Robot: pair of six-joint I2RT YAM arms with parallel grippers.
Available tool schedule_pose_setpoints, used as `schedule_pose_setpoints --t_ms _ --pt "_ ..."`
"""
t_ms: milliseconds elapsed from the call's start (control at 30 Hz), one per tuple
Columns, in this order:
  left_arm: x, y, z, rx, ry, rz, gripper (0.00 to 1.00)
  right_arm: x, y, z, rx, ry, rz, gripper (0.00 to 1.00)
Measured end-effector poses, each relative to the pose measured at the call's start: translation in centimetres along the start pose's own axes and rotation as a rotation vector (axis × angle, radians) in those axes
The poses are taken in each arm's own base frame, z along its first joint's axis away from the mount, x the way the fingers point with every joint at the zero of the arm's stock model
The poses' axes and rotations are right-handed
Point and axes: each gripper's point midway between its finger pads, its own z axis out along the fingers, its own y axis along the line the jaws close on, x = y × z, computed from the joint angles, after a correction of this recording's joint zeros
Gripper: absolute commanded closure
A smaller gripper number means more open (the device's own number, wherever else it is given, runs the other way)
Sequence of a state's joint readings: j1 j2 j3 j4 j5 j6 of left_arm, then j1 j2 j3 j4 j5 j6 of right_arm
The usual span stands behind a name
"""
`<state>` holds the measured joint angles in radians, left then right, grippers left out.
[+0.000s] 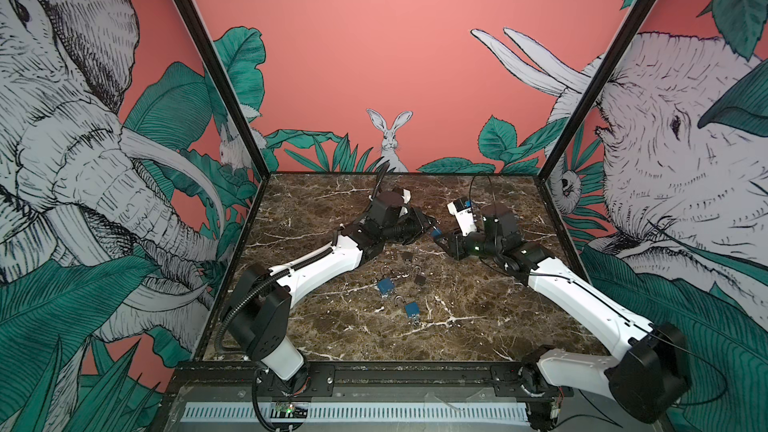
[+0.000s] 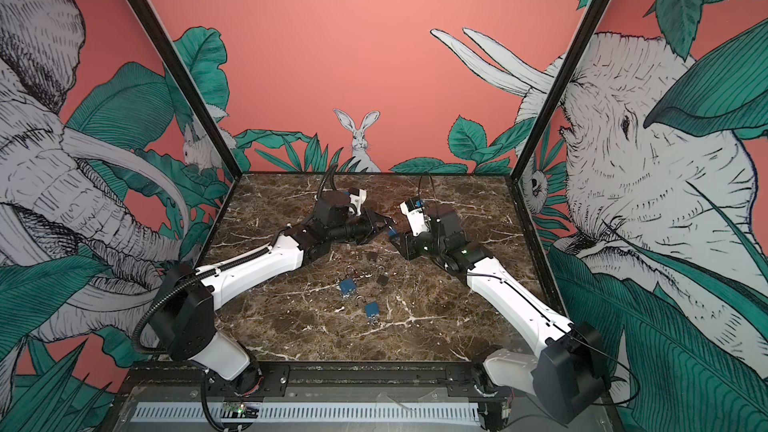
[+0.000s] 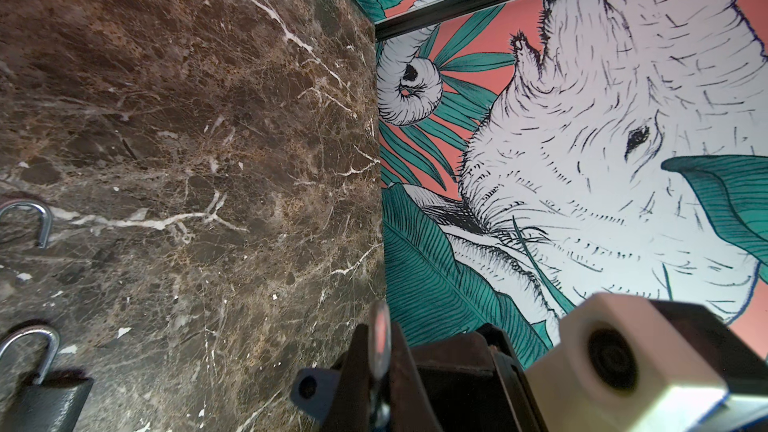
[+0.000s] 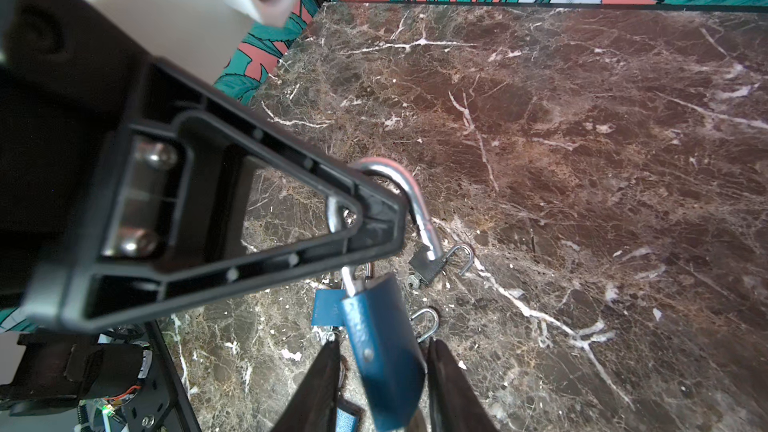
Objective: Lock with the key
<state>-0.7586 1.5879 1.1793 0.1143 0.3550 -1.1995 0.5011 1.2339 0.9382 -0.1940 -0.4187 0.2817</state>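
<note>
While the left gripper [image 4: 374, 211] is clamped on the silver U-shaped shackle [image 4: 409, 184] of a small blue metal padlock [image 4: 382, 367], the lock body hangs in the air above the brown marble-patterned table [image 1: 478, 326]. It is over the middle of the back half, well apart from every edge. The shackle is swung open, its free end clear of the body. The right gripper [image 4: 382, 344] meets it from the opposite side, its dark fingers [image 4: 324, 376] flanking the blue faces with only slivers of gap; whether they press the body I cannot tell. The key I cannot make out in any view.

Between the two white forearms, nearer the front, four more locks lie close together on the marble: a farther blue padlock [image 1: 385, 285], a nearer blue padlock [image 1: 411, 309], a dark grey padlock [image 1: 419, 279] and a second dark grey padlock [image 1: 408, 256], which lies nearest below the meeting grippers.

Bare marble lies open across the front right, along the strip before the black front rail [image 1: 415, 367], and across the back under the printed wall. The right forearm [image 1: 582, 297] runs near the right edge rail, so there is little room on that side, and the left forearm [image 1: 320, 263] crosses the left half on a slant
</note>
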Motion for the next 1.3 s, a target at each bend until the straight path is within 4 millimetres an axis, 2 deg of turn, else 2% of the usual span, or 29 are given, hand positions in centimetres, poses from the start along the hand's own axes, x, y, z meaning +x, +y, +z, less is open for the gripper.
schedule_pose_setpoints --t_ms 167,600,733,833,1200,1233,1300 --pt "0.1 -0.1 0.0 0.003 0.003 -0.009 1.00 0.1 -0.2 0.3 0.005 0.006 -0.003 0.72" --pt "-0.1 -0.4 0.1 0.017 -0.002 -0.022 1.00 -0.7 -0.3 0.3 0.012 -0.021 -0.012 0.71" --pt "-0.2 -0.4 0.2 0.020 -0.004 -0.027 1.00 -0.7 -0.3 0.4 0.010 -0.020 -0.018 0.83" --pt "-0.3 -0.2 0.3 0.019 -0.003 -0.034 1.00 -0.6 0.3 0.5 -0.015 -0.014 -0.037 1.00" --pt "-0.5 -0.5 0.3 0.045 -0.015 -0.030 1.00 -0.9 0.5 0.0 -0.016 -0.025 -0.034 1.00" --pt "-0.5 -0.6 0.3 0.053 -0.016 -0.027 0.96 -0.9 0.5 -0.1 -0.015 -0.026 -0.033 1.00" --pt "-0.4 -0.8 0.0 0.062 -0.020 -0.019 0.78 -0.7 0.7 -0.5 -0.017 -0.022 -0.031 1.00"
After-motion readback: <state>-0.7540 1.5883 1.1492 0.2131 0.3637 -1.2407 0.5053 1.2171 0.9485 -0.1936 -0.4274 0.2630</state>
